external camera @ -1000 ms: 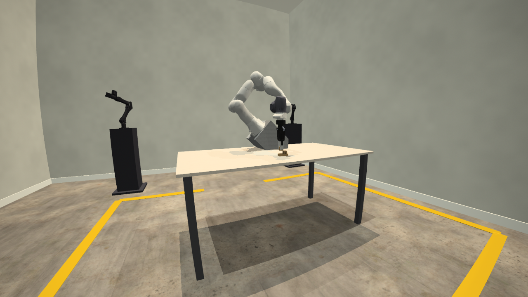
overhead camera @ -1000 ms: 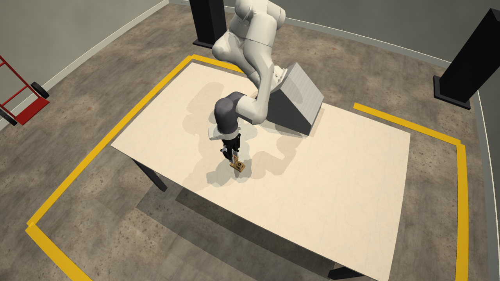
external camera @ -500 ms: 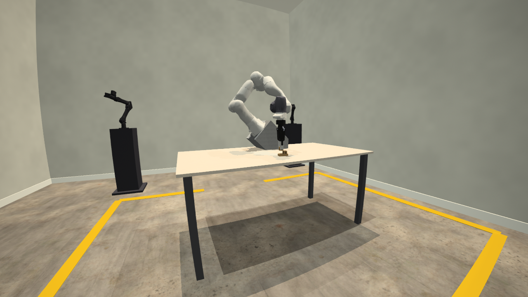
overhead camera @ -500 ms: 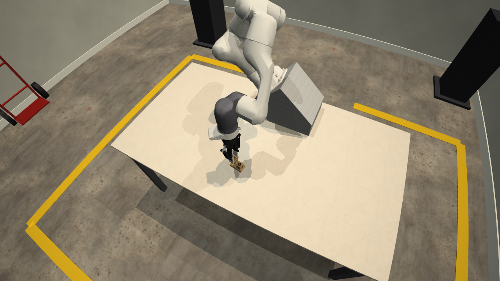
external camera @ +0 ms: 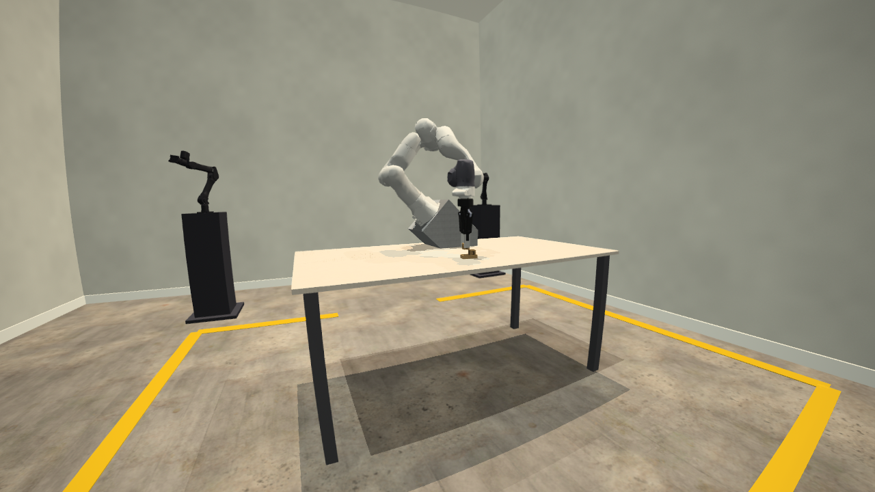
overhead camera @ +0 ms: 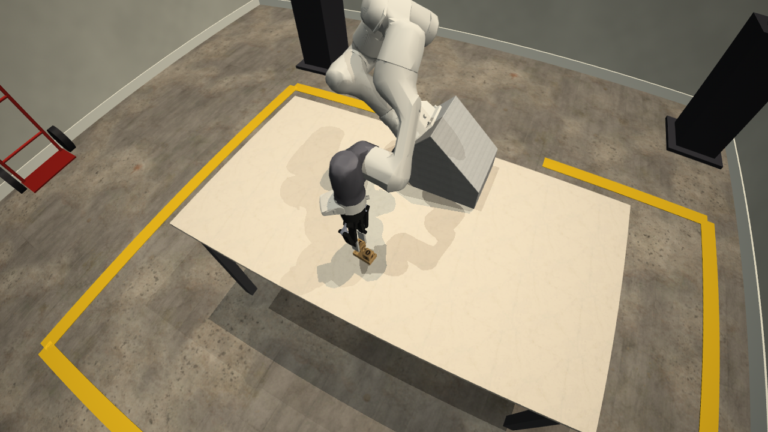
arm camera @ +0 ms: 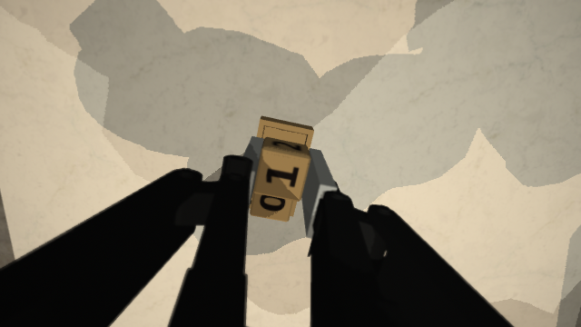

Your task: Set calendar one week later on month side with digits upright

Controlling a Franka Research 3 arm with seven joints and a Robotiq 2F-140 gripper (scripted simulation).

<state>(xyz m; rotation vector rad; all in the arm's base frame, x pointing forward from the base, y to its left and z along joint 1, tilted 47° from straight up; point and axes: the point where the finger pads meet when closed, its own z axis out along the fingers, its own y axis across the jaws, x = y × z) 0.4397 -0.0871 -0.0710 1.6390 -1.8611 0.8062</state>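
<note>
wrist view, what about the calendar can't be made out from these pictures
- Month name: wrist view, the held cube and claw cover most of the tray.
- Second cube: wrist view, only a face with a 0 shows under the held one.
- Digits: top view, calendar too small; exterior view, a speck.

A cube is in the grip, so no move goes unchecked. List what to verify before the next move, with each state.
1. Grip: the gripper is shut on the upper cube, with pads on opposite faces. Ok.
2. Held cube's faces: a 1 and a 2 show. Ok.
3. Held cube square to the tray: it looks tilted. Not ok.
4. Lower cube: shows a 0. Whether it stands flat on the tray's floor: cannot tell.
5. Side with the month's name: not visible. Cannot tell.
6. Tray flat on the table: ok from the top view.
</note>
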